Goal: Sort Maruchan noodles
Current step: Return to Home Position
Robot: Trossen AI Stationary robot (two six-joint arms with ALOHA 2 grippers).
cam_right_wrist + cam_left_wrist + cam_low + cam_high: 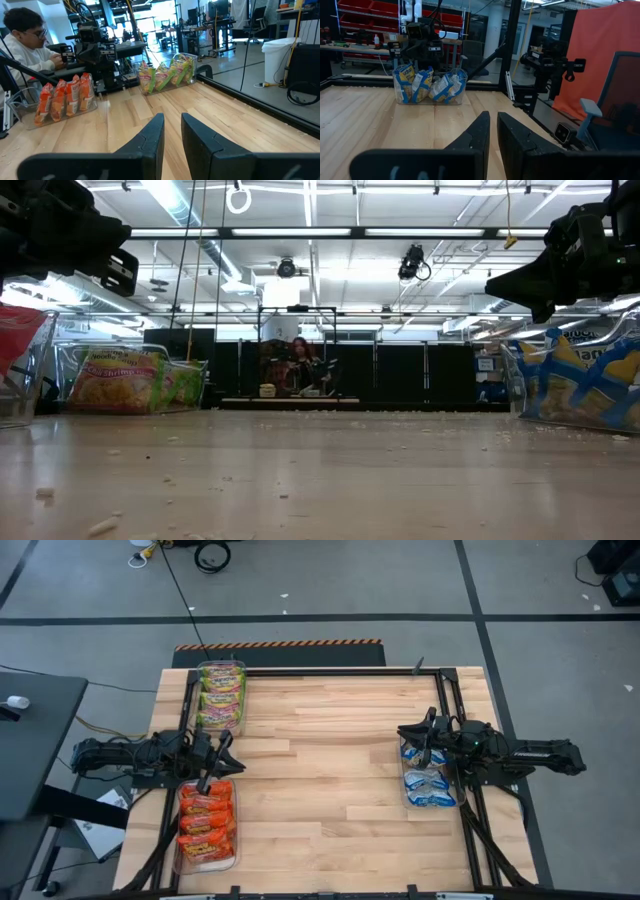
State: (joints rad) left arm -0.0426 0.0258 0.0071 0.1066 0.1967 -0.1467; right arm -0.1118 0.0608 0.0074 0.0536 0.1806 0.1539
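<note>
The Maruchan noodles stand on edge in three clear bins on the wooden table. Green-pink-yellow packets (221, 695) (167, 74) fill the far-left bin. Orange-red packets (206, 825) (62, 97) fill the near-left bin. Blue-white packets (428, 780) (430, 86) fill the bin at the right edge. My left gripper (226, 752) (493, 120) hovers level above the far end of the orange-red bin, its fingers all but together with nothing between them. My right gripper (412, 735) (172, 120) hovers level over the blue-white bin's far end, open by a narrow gap, holding nothing.
Bare tabletop (330, 770) stretches between the bins, strewn with small crumbs (100, 525). A black frame (330, 671) runs along the table's far edge and sides. A person (27, 40) sits beyond the table's left side.
</note>
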